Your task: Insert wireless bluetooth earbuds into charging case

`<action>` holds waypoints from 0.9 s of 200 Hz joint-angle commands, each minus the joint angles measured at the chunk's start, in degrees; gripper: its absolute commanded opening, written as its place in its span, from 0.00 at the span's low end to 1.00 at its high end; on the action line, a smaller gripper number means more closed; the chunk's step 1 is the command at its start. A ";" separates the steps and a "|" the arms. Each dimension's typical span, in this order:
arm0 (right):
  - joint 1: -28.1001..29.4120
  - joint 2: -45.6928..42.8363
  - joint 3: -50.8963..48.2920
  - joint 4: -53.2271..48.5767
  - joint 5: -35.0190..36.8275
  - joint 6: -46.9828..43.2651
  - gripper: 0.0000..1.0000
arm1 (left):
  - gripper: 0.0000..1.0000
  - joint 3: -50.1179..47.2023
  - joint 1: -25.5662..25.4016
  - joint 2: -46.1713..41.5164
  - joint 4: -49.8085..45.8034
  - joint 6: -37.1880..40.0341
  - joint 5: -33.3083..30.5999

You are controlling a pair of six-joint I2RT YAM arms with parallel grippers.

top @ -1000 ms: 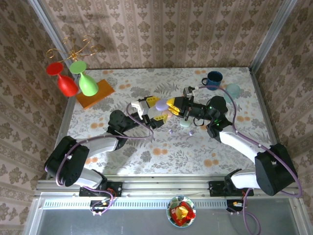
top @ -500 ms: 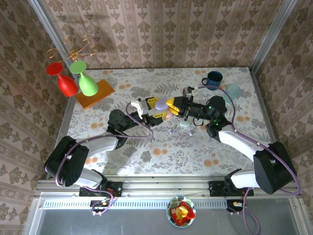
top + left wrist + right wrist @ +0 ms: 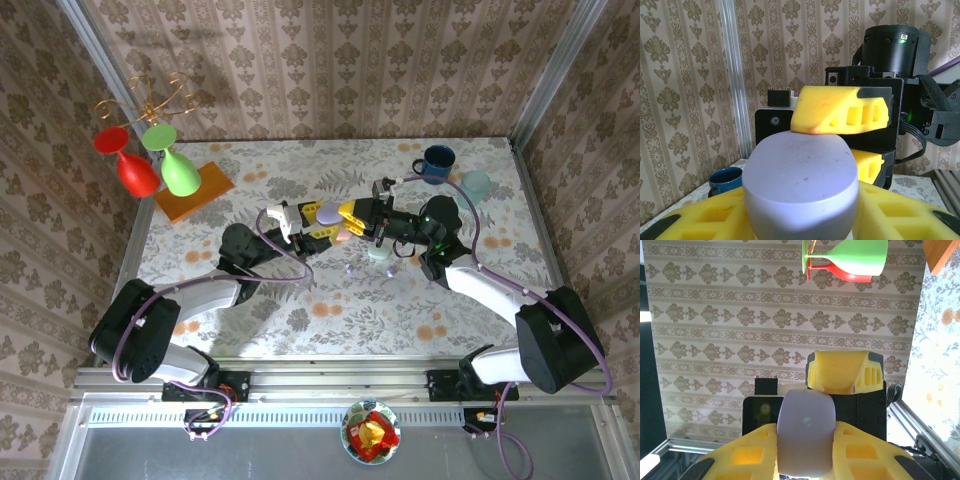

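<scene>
Lilac case (image 3: 328,213) — closed, contents hidden — in pinch of R gripper, L gripper still closing around it

The left arm (image 3: 200,295) and right arm (image 3: 490,290) stretch inward from their bases, elbows bent, wrists facing each other at mid-workspace; the right gripper (image 3: 346,217) clamps its yellow fingers on one lilac charging case (image 3: 329,213), the left gripper still closing around it, jaws set crosswise to each other.
</scene>
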 commanded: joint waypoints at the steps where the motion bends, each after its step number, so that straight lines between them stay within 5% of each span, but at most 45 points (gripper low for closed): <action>1: 0.25 0.64 0.92 1.13 0.12 -1.19 0.06 | 0.46 1.77 -0.25 -1.45 2.35 -1.14 2.07; 94: 0.29 1.47 1.35 0.01 0.17 -2.04 0.06 | 0.45 1.63 -0.21 -1.71 2.35 -1.21 2.65; 145: 0.32 1.74 1.24 -0.57 0.48 -2.32 0.07 | 0.35 1.64 -0.16 -1.62 2.30 -0.99 3.42; 180: 0.21 0.57 1.68 -3.80 1.18 -5.21 0.34 | 0.36 1.27 0.23 -1.80 1.73 -0.85 4.74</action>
